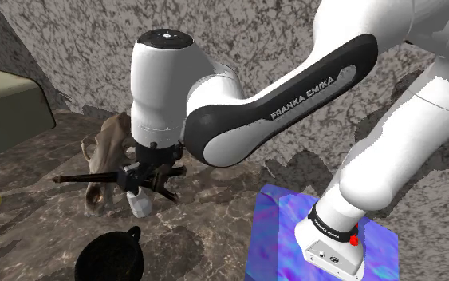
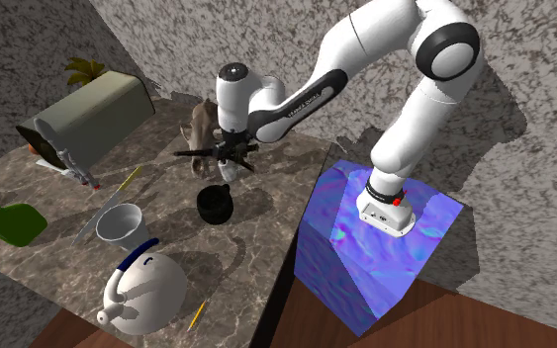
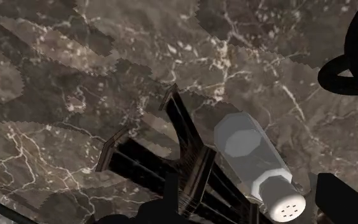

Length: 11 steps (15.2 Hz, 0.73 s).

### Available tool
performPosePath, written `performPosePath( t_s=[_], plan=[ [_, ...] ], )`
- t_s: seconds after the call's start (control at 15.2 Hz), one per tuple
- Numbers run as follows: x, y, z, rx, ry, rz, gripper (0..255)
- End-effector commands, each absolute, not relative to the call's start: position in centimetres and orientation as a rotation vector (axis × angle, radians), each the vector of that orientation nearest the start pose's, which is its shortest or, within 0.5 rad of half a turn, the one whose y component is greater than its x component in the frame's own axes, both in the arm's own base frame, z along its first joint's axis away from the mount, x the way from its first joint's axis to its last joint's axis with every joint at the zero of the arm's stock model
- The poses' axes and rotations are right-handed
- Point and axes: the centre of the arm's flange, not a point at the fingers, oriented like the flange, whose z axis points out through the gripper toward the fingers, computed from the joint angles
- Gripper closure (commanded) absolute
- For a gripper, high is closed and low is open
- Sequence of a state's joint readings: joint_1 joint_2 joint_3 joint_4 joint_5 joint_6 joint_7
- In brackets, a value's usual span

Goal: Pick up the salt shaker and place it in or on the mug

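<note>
Both fingers of the tool [image 3: 257,205] stand apart astride the pale salt shaker [image 3: 255,159] (untouched, it seems); centre it, close squarely, then lift toward the black mug [image 3: 355,54].

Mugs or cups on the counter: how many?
2. A black mug next to the salt shaker; a white cup beside the white kettle. The arm may hide others.
</note>
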<state>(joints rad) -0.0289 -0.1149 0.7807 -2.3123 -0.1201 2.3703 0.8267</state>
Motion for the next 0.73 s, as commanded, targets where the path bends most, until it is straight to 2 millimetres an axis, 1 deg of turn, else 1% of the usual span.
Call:
performPosePath(
  t_s=[0.0, 0.46, 0.66],
  plan=[
    [37.9, 37.0, 37.5, -3.149, -0.004, -0.34, 0],
    [38.7, 36.9, 33.8, -3.149, -0.004, -0.34, 0],
    [38.7, 36.9, 33.6, -3.149, -0.004, -0.34, 0]
  ],
)
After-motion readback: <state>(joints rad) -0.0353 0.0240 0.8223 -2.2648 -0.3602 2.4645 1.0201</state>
